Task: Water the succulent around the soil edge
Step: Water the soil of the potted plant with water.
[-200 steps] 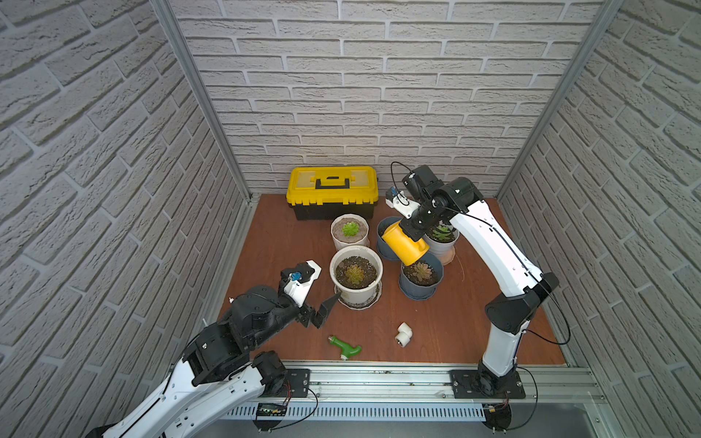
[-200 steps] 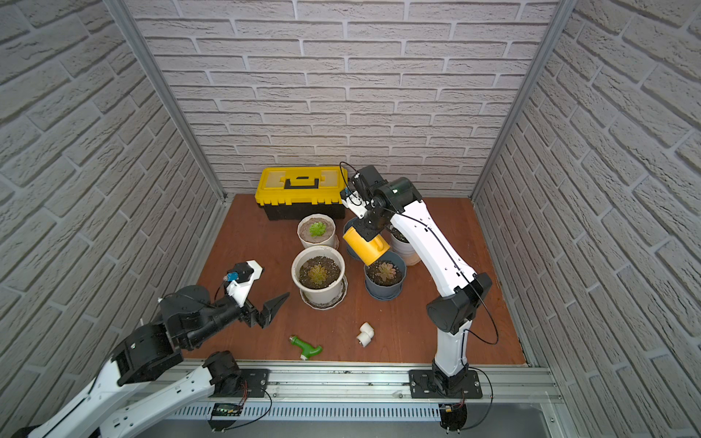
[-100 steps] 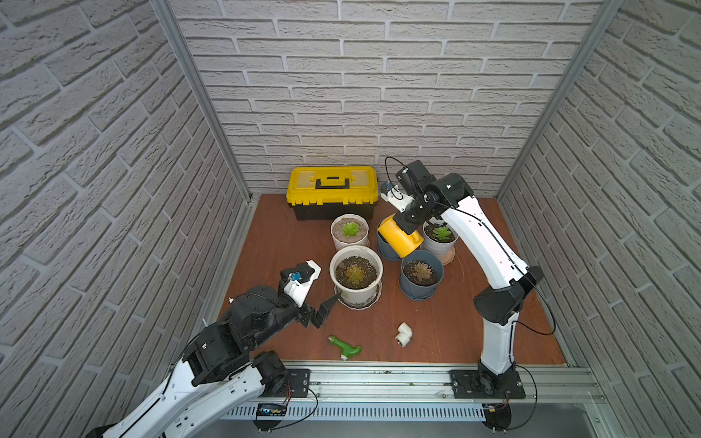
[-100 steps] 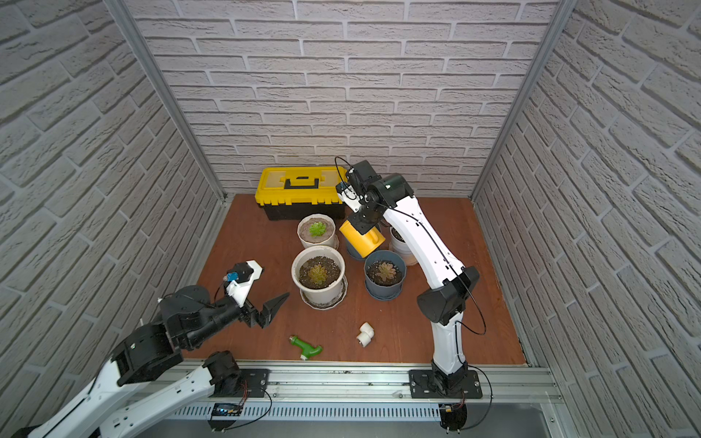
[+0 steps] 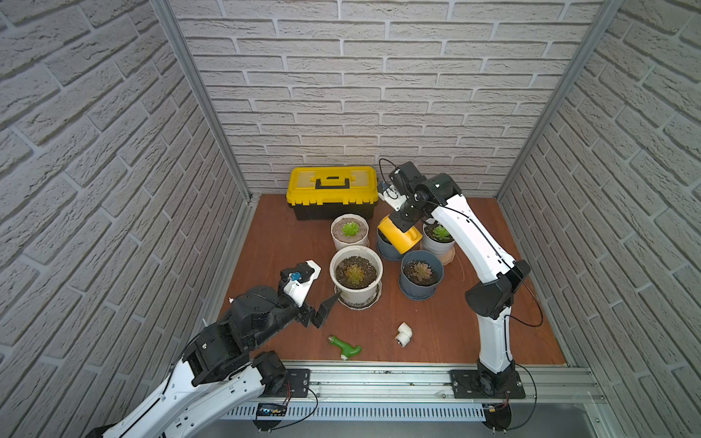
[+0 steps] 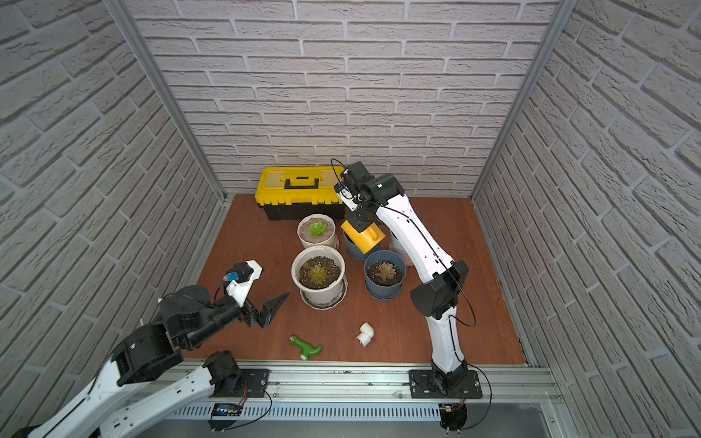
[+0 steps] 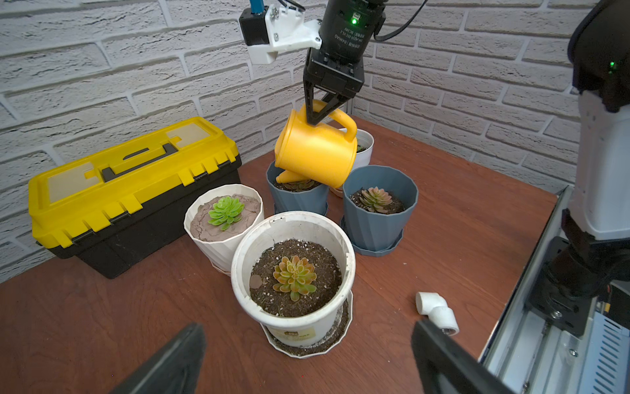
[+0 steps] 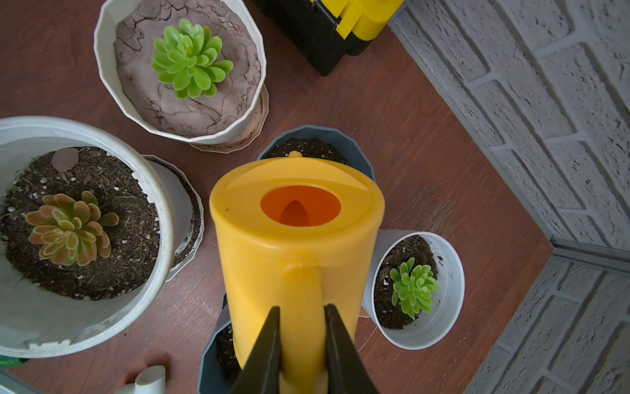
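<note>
My right gripper (image 7: 315,121) is shut on the handle of a yellow watering can (image 5: 400,234) and holds it tilted, spout down. The spout (image 7: 289,176) hangs over the soil at the rim of the rear blue pot (image 7: 296,204). That pot's dark succulent (image 7: 300,185) is mostly hidden under the can. In the right wrist view the can (image 8: 296,245) fills the middle and the spout tip (image 8: 295,154) sits above that soil. My left gripper (image 5: 322,309) hovers open and empty, low beside the large white pot (image 5: 356,292).
Around the can stand a faceted white pot (image 5: 349,240) with cracked soil, a front blue pot (image 5: 421,288) and a small white pot (image 5: 436,248). A yellow toolbox (image 5: 333,191) is at the back. A green fitting (image 5: 345,347) and white pipe elbow (image 5: 404,333) lie in front.
The right arm carried the tilted can a little left and toward the back wall, from beside the front blue pot to over the rear one. The left arm has not moved.
</note>
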Controlling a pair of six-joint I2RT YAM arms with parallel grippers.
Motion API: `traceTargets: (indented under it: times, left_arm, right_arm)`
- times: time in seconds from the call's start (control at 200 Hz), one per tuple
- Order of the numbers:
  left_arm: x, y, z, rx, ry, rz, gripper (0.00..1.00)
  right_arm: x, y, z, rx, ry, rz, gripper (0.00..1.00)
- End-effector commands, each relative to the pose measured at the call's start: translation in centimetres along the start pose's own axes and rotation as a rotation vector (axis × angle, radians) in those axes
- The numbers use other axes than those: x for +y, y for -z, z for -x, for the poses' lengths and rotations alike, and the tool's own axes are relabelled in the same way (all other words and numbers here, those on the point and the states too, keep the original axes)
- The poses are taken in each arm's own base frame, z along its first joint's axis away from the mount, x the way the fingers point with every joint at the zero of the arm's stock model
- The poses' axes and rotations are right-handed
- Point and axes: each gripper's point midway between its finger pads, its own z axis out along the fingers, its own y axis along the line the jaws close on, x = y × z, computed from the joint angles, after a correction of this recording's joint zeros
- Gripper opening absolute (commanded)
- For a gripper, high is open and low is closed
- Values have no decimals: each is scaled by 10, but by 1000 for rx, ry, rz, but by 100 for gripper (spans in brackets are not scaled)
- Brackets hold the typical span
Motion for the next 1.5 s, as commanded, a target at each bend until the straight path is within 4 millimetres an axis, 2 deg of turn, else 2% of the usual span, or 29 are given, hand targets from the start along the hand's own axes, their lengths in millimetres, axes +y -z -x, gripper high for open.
traceTargets:
  times: [0.0,0.295,0.485,0.875,0.94,0.95,0.97,1.495]
  left_arm:
    - [3,-1,1,-11,3,17,98]
    - [3,-1,1,-11,3,17,98]
    - [3,-1,1,-11,1,16,98]
    - [3,-1,1,-10,3,16,98]
    - [3,-1,1,-9,3,16,98]
    - [3,-1,1,-9,3,17,98]
    - [3,-1,1,-9,3,16,98]
    - [3,-4,-1,2,2,20,98]
  right_arm:
    - [-14,27,22,-128,-41,-60,2]
    - [-22,21,25,-128,-62,-93,3]
    - [-34,24,23,-127,-85,-152,3]
    - [-53,28,4,-74,-94,-220,2]
    - [-52,22,0,-56,-89,-218,2]
    - [-54,32,-1,-74,-95,-220,2]
    - [-54,36,-2,-80,-97,-219,2]
    - [-47,52,-31,-59,-98,-188,2]
